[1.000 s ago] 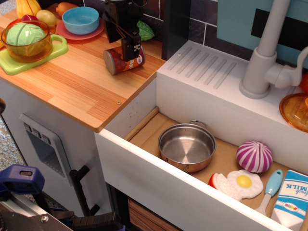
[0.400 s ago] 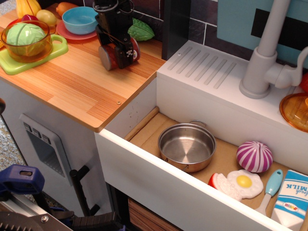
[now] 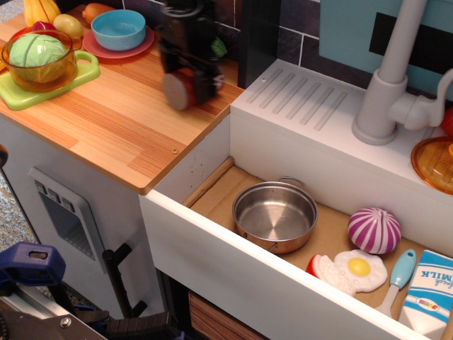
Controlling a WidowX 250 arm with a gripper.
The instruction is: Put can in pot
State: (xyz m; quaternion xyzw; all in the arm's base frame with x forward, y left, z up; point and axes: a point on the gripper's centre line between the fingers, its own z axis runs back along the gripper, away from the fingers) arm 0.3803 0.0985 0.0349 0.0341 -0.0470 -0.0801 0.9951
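Since a moment earlier, the gripper point(image 3: 190, 79) had swung right toward the worktop's right edge, carrying the can point(image 3: 178, 91) with it; both were motion-blurred. Its jaws appeared clenched on the can, which lay on its side between them, one grey end facing the camera, apparently lifted just off the wooden worktop point(image 3: 106, 120). Below and to the right, well apart, the pot point(image 3: 274, 216) sat open in the sink basin point(image 3: 219, 191).
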